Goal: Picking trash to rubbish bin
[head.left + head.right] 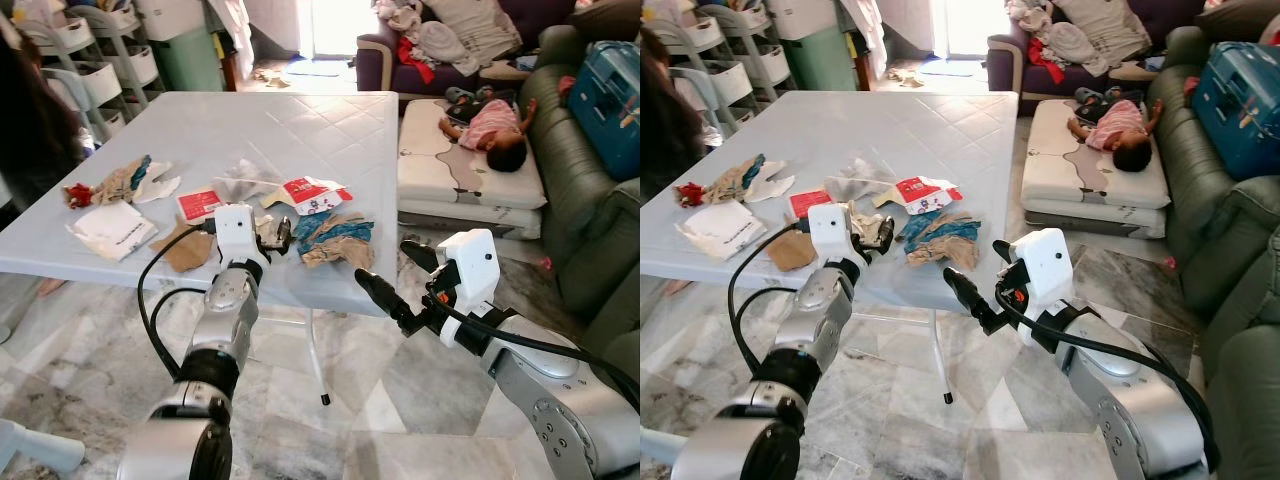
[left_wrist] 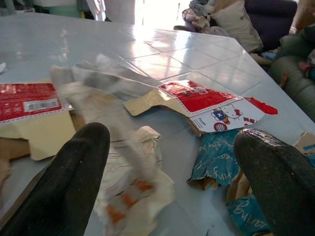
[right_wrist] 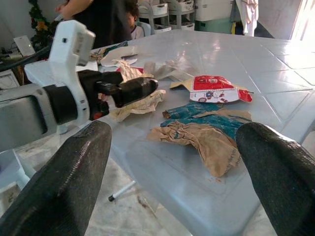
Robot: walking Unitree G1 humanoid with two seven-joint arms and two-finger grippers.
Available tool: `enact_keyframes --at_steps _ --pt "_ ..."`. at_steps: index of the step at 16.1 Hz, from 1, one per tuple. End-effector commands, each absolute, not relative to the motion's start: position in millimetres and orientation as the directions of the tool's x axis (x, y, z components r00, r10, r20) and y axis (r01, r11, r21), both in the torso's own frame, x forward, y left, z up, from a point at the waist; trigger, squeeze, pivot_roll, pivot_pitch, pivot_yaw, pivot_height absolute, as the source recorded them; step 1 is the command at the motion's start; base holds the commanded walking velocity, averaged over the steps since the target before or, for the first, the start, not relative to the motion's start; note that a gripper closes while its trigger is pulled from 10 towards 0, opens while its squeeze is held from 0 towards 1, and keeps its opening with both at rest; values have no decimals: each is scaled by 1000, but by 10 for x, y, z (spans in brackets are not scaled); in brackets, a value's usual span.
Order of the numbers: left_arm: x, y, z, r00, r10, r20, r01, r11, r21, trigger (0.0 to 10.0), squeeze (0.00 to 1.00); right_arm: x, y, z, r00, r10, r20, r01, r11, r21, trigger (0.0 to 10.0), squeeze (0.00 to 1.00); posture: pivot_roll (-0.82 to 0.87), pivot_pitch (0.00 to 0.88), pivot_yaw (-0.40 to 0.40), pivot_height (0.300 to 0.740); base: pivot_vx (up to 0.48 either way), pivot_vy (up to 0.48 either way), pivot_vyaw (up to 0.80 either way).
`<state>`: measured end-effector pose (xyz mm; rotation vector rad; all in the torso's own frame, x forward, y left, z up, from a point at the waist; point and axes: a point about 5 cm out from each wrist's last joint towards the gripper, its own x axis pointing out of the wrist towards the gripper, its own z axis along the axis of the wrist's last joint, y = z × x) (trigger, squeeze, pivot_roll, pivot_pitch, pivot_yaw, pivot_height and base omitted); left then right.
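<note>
Trash lies along the near edge of the white table [image 1: 300, 120]. There is a crumpled cream wrapper [image 2: 133, 182], a red and white cartoon carton [image 1: 312, 193], a blue and brown paper wad [image 1: 335, 240], a clear plastic bag [image 1: 245, 180], a red card [image 1: 197, 203], brown cardboard [image 1: 185, 248] and white paper [image 1: 110, 230]. My left gripper [image 1: 272, 233] is open low over the table edge, its fingers on either side of the cream wrapper. My right gripper [image 1: 395, 275] is open beyond the table's near right corner, pointing at the paper wad [image 3: 202, 130].
A person [image 1: 30, 120] stands at the table's left end by more scraps [image 1: 125, 182]. Another person [image 1: 495, 130] lies on a mattress to the right, beside a green sofa [image 1: 580, 180] with a blue case [image 1: 620, 90]. Shelves [image 1: 110, 40] and a pale green tub [image 1: 190, 55] stand behind.
</note>
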<state>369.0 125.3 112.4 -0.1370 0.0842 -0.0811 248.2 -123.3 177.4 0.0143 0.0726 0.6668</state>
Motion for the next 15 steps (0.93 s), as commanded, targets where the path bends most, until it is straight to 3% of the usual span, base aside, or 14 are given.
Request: enact_keyframes --at_steps 1,4,5,6,7,8,9,10,15 --pt "3723 1326 1142 995 -56 -78 46 991 -129 10000 0 2431 -1182 1838 761 647 -48 -646 763 34 10000 0 -209 17 39 740 0 0 0" --pt "3718 1383 1060 993 -32 -117 16 990 -141 10000 0 2374 -1150 1832 732 678 -62 -675 735 66 10000 0 -217 16 41 740 0 0 0" --pt "3714 1398 1034 992 -24 -126 6 990 -139 9490 0 2343 -1126 1823 707 704 -66 -697 710 105 10000 0 -214 17 42 740 0 0 0" --pt "3712 1401 1028 992 -22 -128 4 990 -139 8118 0 2327 -1119 1813 691 719 -74 -710 695 112 10000 0 -213 17 43 740 0 0 0" --pt "3709 1397 1016 991 -25 -132 7 991 -133 10000 0 2311 -1110 1800 678 730 -85 -721 683 113 10000 0 -210 16 43 740 0 0 0" --pt "3705 1396 1004 991 -29 -134 11 991 -133 10000 0 2305 -1100 1793 673 735 -88 -726 678 115 10000 0 -206 15 43 740 0 0 0" --pt "3700 1403 993 990 -30 -135 12 991 -135 8706 0 2305 -1086 1793 669 738 -87 -729 675 117 10000 0 -205 14 45 740 0 0 0" --pt "3703 1419 1001 992 -31 -125 12 988 -151 0 0 2310 -1071 1799 669 739 -86 -729 674 118 10000 0 -203 11 46 740 0 0 0" --pt "3739 1409 1082 996 -39 -85 25 986 -165 0 0 2342 -1056 1801 672 737 -79 -727 676 123 10000 0 -195 2 51 740 0 0 0"
